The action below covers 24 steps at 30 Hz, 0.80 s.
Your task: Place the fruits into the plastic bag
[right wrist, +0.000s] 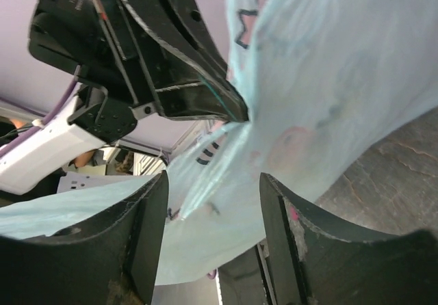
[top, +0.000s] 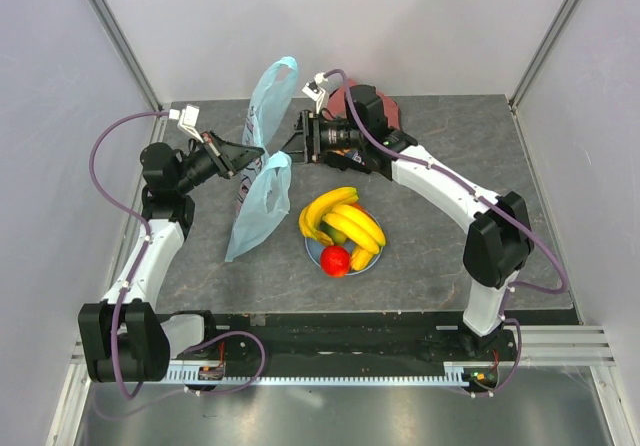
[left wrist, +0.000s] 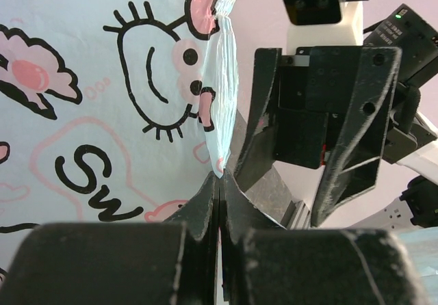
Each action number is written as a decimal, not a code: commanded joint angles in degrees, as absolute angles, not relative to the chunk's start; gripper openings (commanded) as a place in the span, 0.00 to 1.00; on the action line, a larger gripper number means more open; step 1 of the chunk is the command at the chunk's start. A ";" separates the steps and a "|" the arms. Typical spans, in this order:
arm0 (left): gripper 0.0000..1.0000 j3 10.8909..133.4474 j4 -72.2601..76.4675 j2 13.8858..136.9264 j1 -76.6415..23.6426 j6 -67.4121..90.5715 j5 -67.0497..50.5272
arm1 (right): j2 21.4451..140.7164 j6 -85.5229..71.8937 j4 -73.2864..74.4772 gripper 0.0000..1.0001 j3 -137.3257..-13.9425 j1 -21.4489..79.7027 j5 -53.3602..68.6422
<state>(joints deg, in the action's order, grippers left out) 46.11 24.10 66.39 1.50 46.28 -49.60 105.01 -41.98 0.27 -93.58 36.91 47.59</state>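
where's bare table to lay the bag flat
Bare: the near strip between plate and arm bases; the far right corner beyond the right arm. Crowded: far middle, left hand and right hand at the plastic bag, dark-red cloth behind.

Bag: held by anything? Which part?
Left gripper pinches the bag by a fold of film about midway along it. Right gripper straddles the film, jaws open, not gripping.

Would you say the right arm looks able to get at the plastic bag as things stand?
Probably yes: the right hand is open, the plastic bag hangs right at its fingertips, and the left hand holds it up; nothing blocks.
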 commanded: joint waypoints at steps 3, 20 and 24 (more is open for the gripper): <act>0.02 47.20 27.25 67.41 1.67 48.43 -50.80 | 107.93 -43.77 -2.55 0.57 -97.73 37.44 51.59; 0.02 46.67 27.69 68.38 1.67 49.48 -51.33 | 111.88 -48.16 -7.11 0.00 -99.85 37.53 56.95; 0.03 47.20 25.93 68.12 1.93 48.52 -51.24 | 110.66 -47.46 -7.82 0.00 -98.27 36.04 54.94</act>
